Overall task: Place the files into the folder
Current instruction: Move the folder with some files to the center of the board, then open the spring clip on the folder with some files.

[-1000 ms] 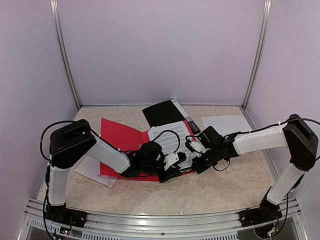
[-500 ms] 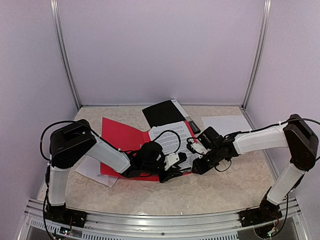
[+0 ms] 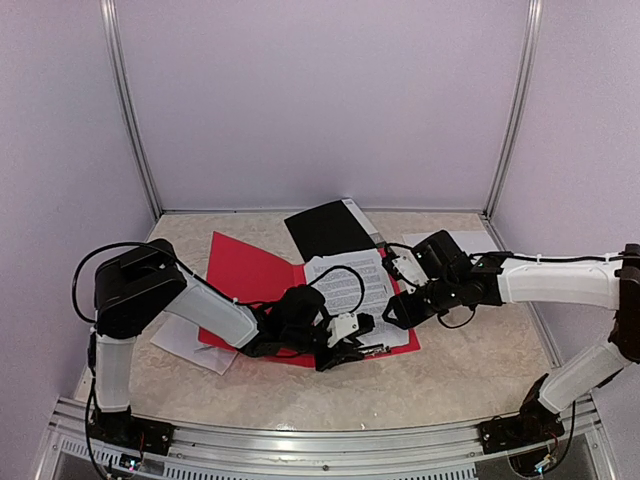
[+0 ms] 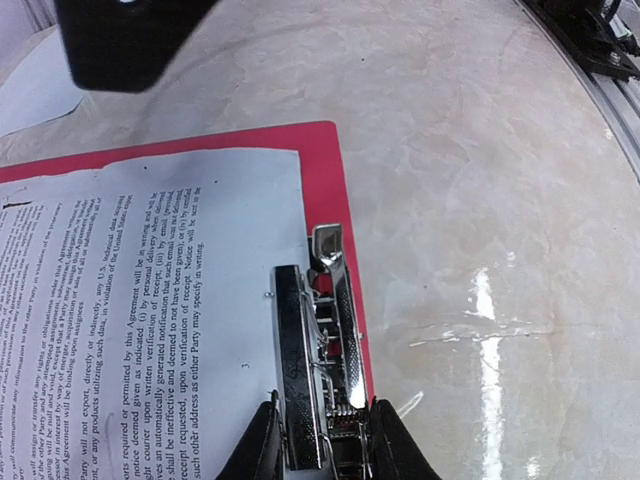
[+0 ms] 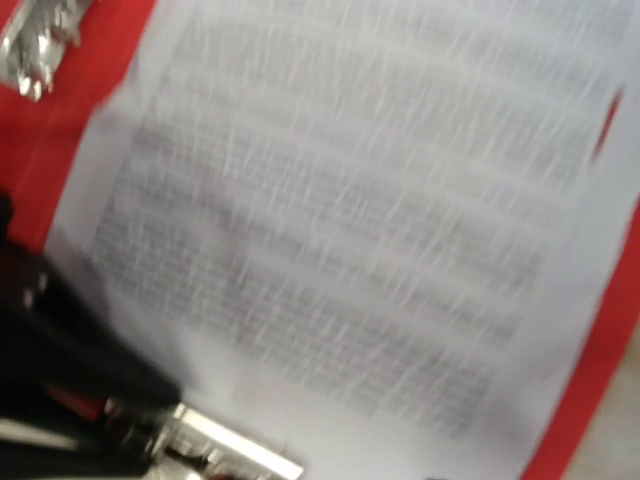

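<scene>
An open red folder (image 3: 245,275) lies flat on the table. One of the files, a printed sheet (image 3: 350,280), rests on its right half. My left gripper (image 3: 350,345) is at the folder's near edge. In the left wrist view it (image 4: 320,440) is shut on the folder's metal clip (image 4: 315,350), beside the printed sheet (image 4: 150,280) and the folder's red margin (image 4: 322,170). My right gripper (image 3: 398,308) hovers over the sheet's right side. The blurred right wrist view shows the sheet (image 5: 350,220), the red folder (image 5: 40,150), the clip (image 5: 235,452) and part of the left gripper, not the right gripper's fingers.
A black folder (image 3: 325,225) lies at the back, partly under the red one. A blank white sheet (image 3: 455,243) lies at the back right. Another sheet (image 3: 190,345) sticks out from under the red folder's left side. An aluminium rail (image 3: 300,440) runs along the near edge.
My right gripper has lifted off the sheet's near right corner and drawn back to the right. The folder and sheet have shifted slightly right. The left gripper stays on the clip.
</scene>
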{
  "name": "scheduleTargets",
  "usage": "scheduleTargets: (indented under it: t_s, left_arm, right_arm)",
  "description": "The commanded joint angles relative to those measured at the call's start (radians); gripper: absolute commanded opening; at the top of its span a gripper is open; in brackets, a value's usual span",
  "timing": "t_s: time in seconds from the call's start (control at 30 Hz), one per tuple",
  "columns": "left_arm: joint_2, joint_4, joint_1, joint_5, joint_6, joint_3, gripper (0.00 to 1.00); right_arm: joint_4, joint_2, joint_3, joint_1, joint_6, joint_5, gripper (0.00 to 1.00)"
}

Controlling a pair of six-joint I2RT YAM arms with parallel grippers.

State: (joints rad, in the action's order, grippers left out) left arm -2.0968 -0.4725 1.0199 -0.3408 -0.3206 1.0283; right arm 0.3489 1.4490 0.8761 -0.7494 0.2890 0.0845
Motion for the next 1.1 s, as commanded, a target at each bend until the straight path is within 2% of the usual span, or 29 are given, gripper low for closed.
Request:
scheduleTargets:
  t_s: [0.0, 0.13, 0.23, 0.47, 0.57, 0.77, 1.07]
  left_arm:
    - [0.025, 0.126, 0.046, -0.049, -0.013, -0.035, 0.25]
    - [0.017, 0.155, 0.104, -0.003, -0.004, 0.027, 0.29]
    - [0.002, 0.169, 0.144, 0.044, 0.006, 0.072, 0.37]
    - [0.082, 0.14, 0.15, 0.11, 0.082, 0.052, 0.71]
    - [0.152, 0.133, 0.144, 0.141, 0.103, 0.025, 0.82]
    - [0.306, 0.202, 0.089, 0.217, 0.22, -0.013, 0.85]
    - [0.487, 0.541, -0.103, 0.313, 0.559, -0.021, 0.8]
  right_arm:
    - [0.048, -0.048, 0.018, 0.009, 0.011, -0.064, 0.42]
    - [0.05, -0.059, 0.01, 0.012, 0.016, -0.077, 0.43]
    - [0.051, -0.067, 0.001, 0.021, 0.027, -0.119, 0.44]
    - [0.049, -0.146, -0.031, 0.073, 0.048, -0.137, 0.45]
    - [0.047, -0.161, -0.031, 0.074, 0.053, -0.134, 0.45]
    - [0.0, -0.158, -0.037, 0.073, 0.056, -0.095, 0.45]
    - [-0.15, -0.068, -0.017, 0.022, 0.039, -0.031, 0.43]
